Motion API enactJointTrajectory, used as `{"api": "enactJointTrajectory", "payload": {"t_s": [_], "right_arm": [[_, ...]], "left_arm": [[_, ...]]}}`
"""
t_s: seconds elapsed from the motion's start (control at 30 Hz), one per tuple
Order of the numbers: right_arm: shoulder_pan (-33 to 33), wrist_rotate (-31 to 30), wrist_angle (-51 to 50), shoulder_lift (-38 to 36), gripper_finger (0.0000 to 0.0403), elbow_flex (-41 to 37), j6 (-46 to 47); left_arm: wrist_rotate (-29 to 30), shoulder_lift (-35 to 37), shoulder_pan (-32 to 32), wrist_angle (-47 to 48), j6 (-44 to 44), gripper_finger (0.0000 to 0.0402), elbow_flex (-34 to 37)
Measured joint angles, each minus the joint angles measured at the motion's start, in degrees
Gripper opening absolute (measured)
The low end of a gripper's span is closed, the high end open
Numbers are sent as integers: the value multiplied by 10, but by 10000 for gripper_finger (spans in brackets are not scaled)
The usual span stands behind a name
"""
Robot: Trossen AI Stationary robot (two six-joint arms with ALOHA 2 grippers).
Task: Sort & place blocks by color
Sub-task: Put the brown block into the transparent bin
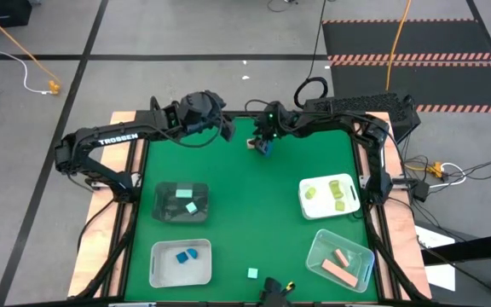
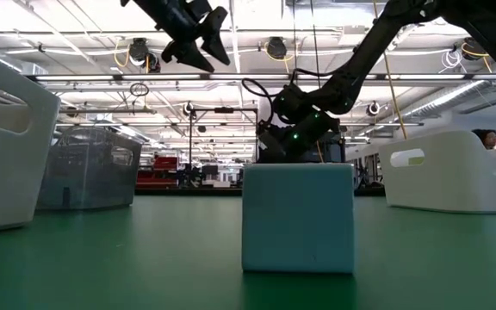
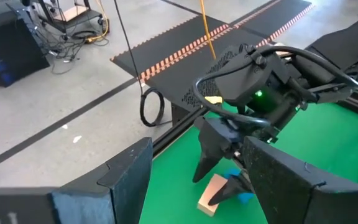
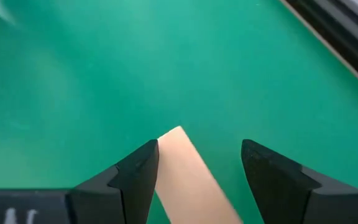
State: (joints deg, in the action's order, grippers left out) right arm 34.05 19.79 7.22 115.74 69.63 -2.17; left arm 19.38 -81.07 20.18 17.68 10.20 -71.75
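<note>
From above, the right gripper [image 1: 262,143] sits at the far middle of the green surface [image 1: 245,213], at a tan block [image 1: 251,144]; the left gripper [image 1: 225,128] hangs just beside it. Bins hold mint, blue, yellow-green and tan blocks; one mint cube [image 1: 252,273] lies loose at the near edge.

Low down, that mint cube [image 2: 298,217] fills the foreground.

The left wrist view shows its fingers [image 3: 126,180] parted, empty, and the tan block [image 3: 211,193] between the right fingers.

The right wrist view shows the tan block [image 4: 191,177] between half-open fingers [image 4: 138,174]; contact is unclear.
</note>
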Motion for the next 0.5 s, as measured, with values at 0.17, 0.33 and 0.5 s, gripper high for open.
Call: {"api": "enactJointTrajectory", "payload": {"t_s": [0.17,0.33,0.5], "right_arm": [[-2,15,0,0,223,0,0],[-2,14,7,-16,223,-1,0],[-3,15,0,-45,223,-1,-7]], "left_arm": [[0,0,0,15,0,251,0],[0,0,0,25,0,251,0],[0,0,0,30,0,251,0]]}}
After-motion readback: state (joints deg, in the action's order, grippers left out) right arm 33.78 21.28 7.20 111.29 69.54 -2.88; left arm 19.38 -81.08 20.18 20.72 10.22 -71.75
